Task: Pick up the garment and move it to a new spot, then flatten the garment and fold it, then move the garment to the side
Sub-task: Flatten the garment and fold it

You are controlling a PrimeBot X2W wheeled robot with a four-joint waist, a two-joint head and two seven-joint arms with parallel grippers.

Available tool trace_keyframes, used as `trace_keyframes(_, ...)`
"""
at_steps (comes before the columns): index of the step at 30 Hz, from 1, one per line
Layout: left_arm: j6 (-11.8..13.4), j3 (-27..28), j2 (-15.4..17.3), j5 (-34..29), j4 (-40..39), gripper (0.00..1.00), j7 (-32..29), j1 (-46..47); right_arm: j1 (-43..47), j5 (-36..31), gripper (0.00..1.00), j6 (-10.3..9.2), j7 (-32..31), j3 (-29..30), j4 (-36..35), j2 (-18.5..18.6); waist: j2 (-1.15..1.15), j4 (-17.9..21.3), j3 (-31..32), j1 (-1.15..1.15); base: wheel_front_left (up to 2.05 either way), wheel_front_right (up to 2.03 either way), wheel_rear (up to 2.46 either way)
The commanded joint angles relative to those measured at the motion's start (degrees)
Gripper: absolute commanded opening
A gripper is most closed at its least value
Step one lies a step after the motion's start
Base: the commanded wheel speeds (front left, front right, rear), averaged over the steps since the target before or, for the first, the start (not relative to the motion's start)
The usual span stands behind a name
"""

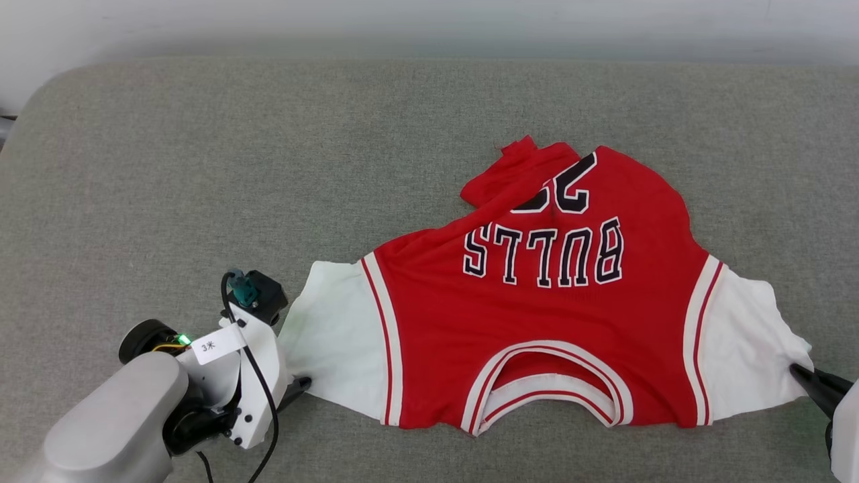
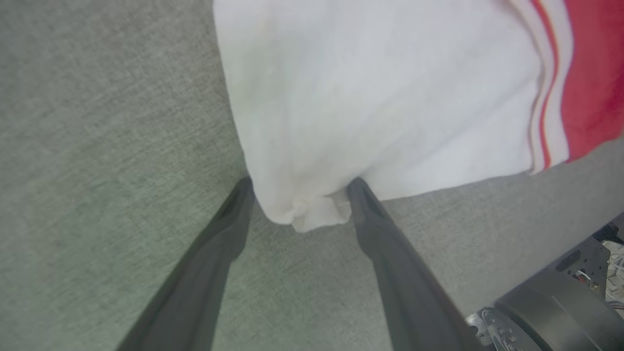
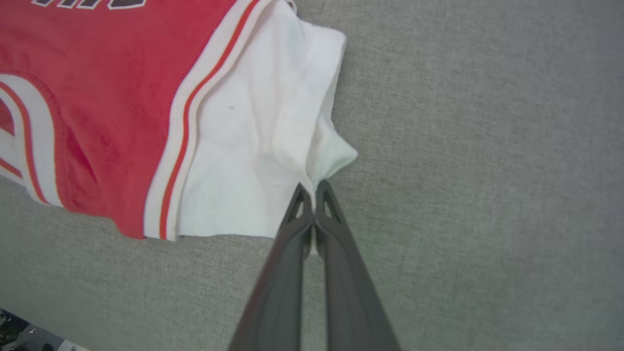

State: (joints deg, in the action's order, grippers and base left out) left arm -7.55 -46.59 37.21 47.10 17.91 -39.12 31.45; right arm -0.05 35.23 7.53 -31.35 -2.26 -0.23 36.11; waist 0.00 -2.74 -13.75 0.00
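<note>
On the grey fabric surface (image 1: 201,168), the garment (image 1: 537,322) is lying print-up, collar toward the robot, with its far hem bunching. The left tool (image 2: 298,187) is standing released, straddling one white sleeve corner (image 2: 312,214). The right tool (image 3: 309,187) is pinching the other sleeve (image 3: 243,161). As light, limp jersey, the garment is likely sagging wherever unsupported, so the sleeve corners are looking like sound holds.

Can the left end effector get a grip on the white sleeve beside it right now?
Likely yes: the left end effector stands open, the garment's sleeve corner sits between its fingers, nothing in the way.
</note>
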Motion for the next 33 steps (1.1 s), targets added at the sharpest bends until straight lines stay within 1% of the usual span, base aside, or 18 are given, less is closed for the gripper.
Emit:
trace_keyframes(1, 0.2, -2.0, -0.8, 0.0, 1.8, 0.95, 0.4, -0.8, -0.8, 0.1, 0.00, -0.08, 0.3, -0.1, 0.1, 0.1, 0.00, 0.1, -0.2, 0.00, 0.00, 0.00, 0.00)
trace_keyframes(2, 0.2, -2.6, -0.8, 0.2, 2.1, 0.18, 0.9, -0.7, -0.8, 0.2, 0.00, -0.08, 0.3, -0.2, 0.2, 0.2, 0.00, 0.1, -0.2, 0.00, 0.00, 0.00, 0.00)
trace_keyframes(3, 0.2, -3.1, -0.9, 0.3, 2.4, 0.00, 1.5, -0.5, -0.9, 0.2, 0.00, -0.08, 0.4, -0.2, 0.3, 0.2, 0.00, 0.1, -0.2, 0.00, 0.00, 0.00, 0.00)
trace_keyframes(7, 0.2, -3.9, -0.5, 0.5, 2.4, 0.00, 6.0, 0.7, -1.0, -0.1, 0.00, -0.08, 1.1, -0.4, 0.0, 0.3, 0.00, -0.1, 0.3, 0.00, 0.00, 0.00, 0.00)
trace_keyframes(10, 0.2, -2.8, 0.3, 0.6, 1.1, 0.00, 10.9, 1.7, -1.0, -0.6, 0.00, -0.08, 2.1, -0.2, -0.5, 0.4, 0.00, -0.3, 1.4, 0.00, 0.00, 0.00, 0.00)
trace_keyframes(12, 0.2, -1.9, 1.4, 0.3, -0.1, 0.00, 14.3, 1.8, -0.8, -0.7, 0.00, -0.08, 3.3, 0.3, -1.1, 0.2, 0.00, -0.5, 2.3, 0.00, 0.00, 0.00, 0.00)
trace_keyframes(16, 0.7, 0.2, 2.8, 0.0, -4.3, 0.00, 19.7, 0.7, -0.5, -1.2, 0.00, -0.08, 6.1, 1.8, -2.9, -0.5, 0.00, -1.0, 4.2, 0.00, 0.00, 0.00, 0.00)
trace_keyframes(20, 2.9, 2.4, 4.8, -0.8, -10.6, 0.00, 23.1, 0.4, -0.6, -1.2, 0.00, -0.08, 8.3, 3.9, -5.5, -1.3, 0.00, -1.7, 5.9, 0.00, 0.00, 0.00, 0.00)
trace_keyframes(26, 6.4, 6.0, 6.9, -2.1, -20.2, 0.00, 26.5, 1.5, -3.0, -0.4, 0.00, -0.08, 10.0, 6.5, -10.6, -2.2, 0.00, -2.0, 7.4, 0.00, 0.00, 0.00, 0.00)
trace_keyframes(30, 8.4, 8.5, 7.8, -3.3, -25.7, 0.00, 28.3, 3.5, -5.8, 0.1, 0.00, -0.08, 10.7, 8.0, -13.5, -2.7, 0.00, -2.1, 8.1, 0.00, 0.00, 0.00, 0.00)
trace_keyframes(33, 9.4, 10.7, 7.7, -4.1, -28.7, 0.00, 29.6, 6.3, -8.3, 0.7, 0.00, -0.08, 10.9, 9.1, -14.8, -2.5, 0.00, -2.2, 8.5, 0.00, 0.00, 0.00, 0.00)
